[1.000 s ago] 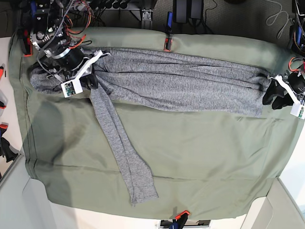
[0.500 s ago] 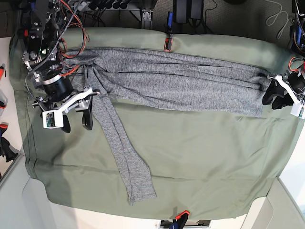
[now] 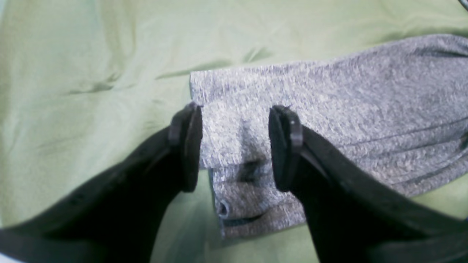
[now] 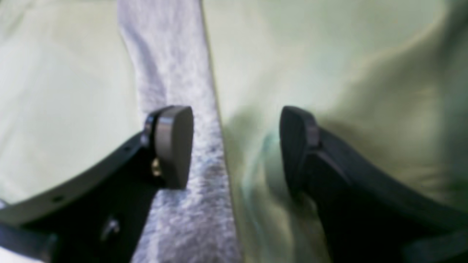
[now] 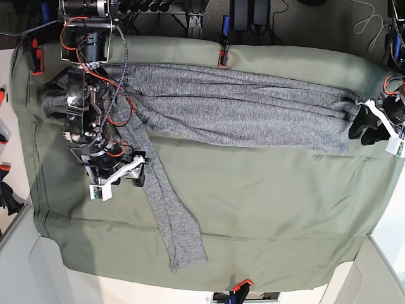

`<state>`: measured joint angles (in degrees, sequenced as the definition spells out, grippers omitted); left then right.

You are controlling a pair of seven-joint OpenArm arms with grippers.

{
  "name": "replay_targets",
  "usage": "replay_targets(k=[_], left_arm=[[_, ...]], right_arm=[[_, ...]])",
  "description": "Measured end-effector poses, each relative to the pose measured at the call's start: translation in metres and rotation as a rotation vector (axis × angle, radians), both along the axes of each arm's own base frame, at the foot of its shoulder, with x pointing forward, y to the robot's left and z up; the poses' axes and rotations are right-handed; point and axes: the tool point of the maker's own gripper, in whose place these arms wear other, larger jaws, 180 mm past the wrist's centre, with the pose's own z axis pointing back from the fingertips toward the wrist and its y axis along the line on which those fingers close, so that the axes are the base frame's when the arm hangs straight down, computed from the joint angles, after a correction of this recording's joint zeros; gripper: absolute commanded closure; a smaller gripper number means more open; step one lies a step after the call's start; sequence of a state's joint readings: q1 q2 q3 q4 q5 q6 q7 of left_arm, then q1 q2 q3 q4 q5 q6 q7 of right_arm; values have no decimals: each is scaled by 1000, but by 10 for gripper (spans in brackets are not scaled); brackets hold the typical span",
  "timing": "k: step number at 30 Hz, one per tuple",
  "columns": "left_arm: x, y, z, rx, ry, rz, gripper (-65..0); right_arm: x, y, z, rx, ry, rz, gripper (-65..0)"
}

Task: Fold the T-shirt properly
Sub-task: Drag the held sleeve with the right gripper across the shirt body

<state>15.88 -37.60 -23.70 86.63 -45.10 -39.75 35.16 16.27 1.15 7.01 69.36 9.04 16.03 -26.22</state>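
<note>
The heather-grey T-shirt [image 5: 240,111] lies as a long folded band across the far part of the table. One long sleeve [image 5: 166,206] trails from its left part toward the front edge. My right gripper [image 5: 130,178] is open just left of the sleeve's upper part. In the right wrist view [image 4: 236,146] one finger [image 4: 172,146] is over the sleeve [image 4: 172,62], the other over bare cloth. My left gripper [image 5: 365,130] is at the shirt's right end. In the left wrist view [image 3: 236,146] it is open, its fingers either side of the shirt's folded corner [image 3: 234,120].
The olive-green table cloth [image 5: 272,209] covers the table. Orange clamps hold it at the back edge [image 5: 223,58] and the front edge [image 5: 241,286]. More clamps stand at the left edge [image 5: 4,170]. Cables and arm bases crowd the back left [image 5: 88,25].
My right gripper has left the shirt's left end and moved toward the front along the sleeve, now open beside it. The sleeve shifted slightly. The left gripper has not moved.
</note>
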Motion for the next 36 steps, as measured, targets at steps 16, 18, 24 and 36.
replay_targets(k=[16, 18, 24, 36], left_arm=[[-2, 0, -2, 4, 15, -1, -320], [-2, 0, -2, 4, 14, -1, -320], [-2, 0, -2, 4, 14, -1, -320], [-2, 0, -2, 4, 15, -1, -320]], right_arm=[[-6, 66, -9, 93, 1, 110, -274], [-7, 71, -9, 92, 5, 124, -100], [-12, 79, 0, 72, 17, 204, 0], [-88, 154, 71, 294, -61, 500, 0]])
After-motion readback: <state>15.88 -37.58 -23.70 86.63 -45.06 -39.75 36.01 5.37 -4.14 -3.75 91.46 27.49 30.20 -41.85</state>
